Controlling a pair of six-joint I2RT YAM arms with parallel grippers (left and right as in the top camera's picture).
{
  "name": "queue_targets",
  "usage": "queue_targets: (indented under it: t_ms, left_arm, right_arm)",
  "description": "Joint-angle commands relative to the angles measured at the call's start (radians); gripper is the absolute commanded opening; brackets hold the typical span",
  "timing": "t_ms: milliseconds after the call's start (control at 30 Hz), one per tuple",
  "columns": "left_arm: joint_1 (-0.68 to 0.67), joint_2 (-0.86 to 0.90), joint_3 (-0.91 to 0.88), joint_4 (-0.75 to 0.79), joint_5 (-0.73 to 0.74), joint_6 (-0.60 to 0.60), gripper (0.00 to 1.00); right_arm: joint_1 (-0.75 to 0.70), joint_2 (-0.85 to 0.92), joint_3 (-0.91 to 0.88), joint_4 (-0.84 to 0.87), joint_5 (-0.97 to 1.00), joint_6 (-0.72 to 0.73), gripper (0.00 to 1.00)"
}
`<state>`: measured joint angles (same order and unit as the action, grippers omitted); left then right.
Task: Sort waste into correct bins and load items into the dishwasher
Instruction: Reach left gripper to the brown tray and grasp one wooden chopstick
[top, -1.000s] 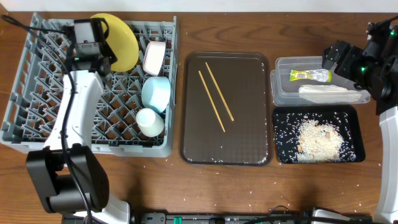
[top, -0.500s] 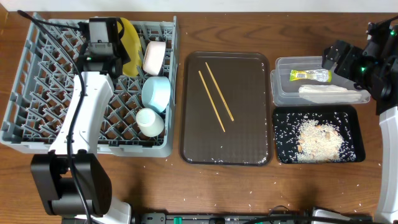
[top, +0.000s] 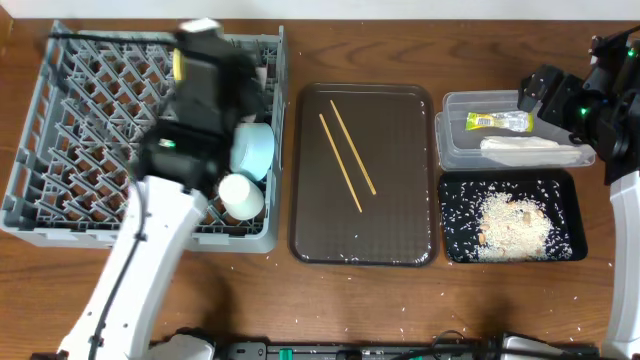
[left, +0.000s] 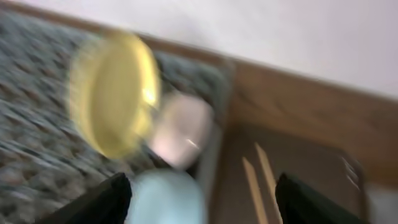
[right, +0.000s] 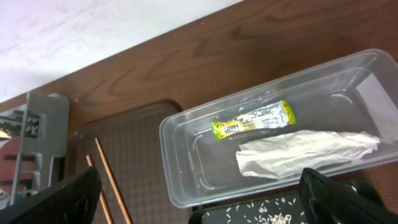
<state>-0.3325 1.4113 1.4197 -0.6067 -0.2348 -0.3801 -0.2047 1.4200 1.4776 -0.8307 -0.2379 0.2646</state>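
Note:
The left wrist view is blurred. In it my left gripper (left: 208, 208) is open and empty above the grey dishwasher rack (top: 60, 150). The yellow plate (left: 115, 93) stands on edge in the rack, apart from the fingers, with the white bowl (left: 183, 127) and light blue bowl (top: 255, 150) beside it. The white cup (top: 240, 195) sits in the rack too. Two chopsticks (top: 345, 160) lie on the brown tray (top: 400, 240). My right gripper (right: 202, 208) hangs open over the clear tub (top: 450, 150), which holds the wrapper (right: 252, 121) and napkin (right: 305, 152). Rice (top: 510, 220) fills the black tray (top: 565, 180).
My left arm (top: 190, 130) stretches over the rack's right half and hides most of the plate from overhead. Stray rice grains dot the brown tray and the table near the front edge. The right arm (top: 610, 110) sits at the far right.
My left gripper has opened and let go of the yellow plate, which now stands in the rack. The left arm has swung right and back. The right arm has not moved.

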Motion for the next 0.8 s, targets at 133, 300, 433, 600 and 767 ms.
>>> queue_targets:
  t_ms: [133, 300, 433, 600, 767]
  left_arm:
    - [-0.236, 0.266, 0.003, -0.023, 0.18, -0.273, 0.74]
    - [-0.254, 0.492, 0.138, -0.117, 0.257, -0.272, 0.74]
    - [-0.246, 0.641, 0.288, -0.232, 0.29, -0.256, 0.69]
    - [-0.246, 0.748, 0.347, -0.256, 0.309, -0.274, 0.65]
    - [-0.214, 0.805, 0.347, -0.267, 0.31, -0.375, 0.56]
  right_arm:
    - [-0.003, 0.001, 0.012, 0.0, -0.005, 0.012, 0.99]
    - [-0.003, 0.001, 0.012, 0.0, -0.005, 0.012, 0.99]
    - [-0.003, 0.001, 0.012, 0.0, -0.005, 0.012, 0.99]
    - [-0.003, 0.001, 0.012, 0.0, -0.005, 0.012, 0.99]
    - [-0.003, 0.001, 0.012, 0.0, -0.005, 0.012, 0.99]
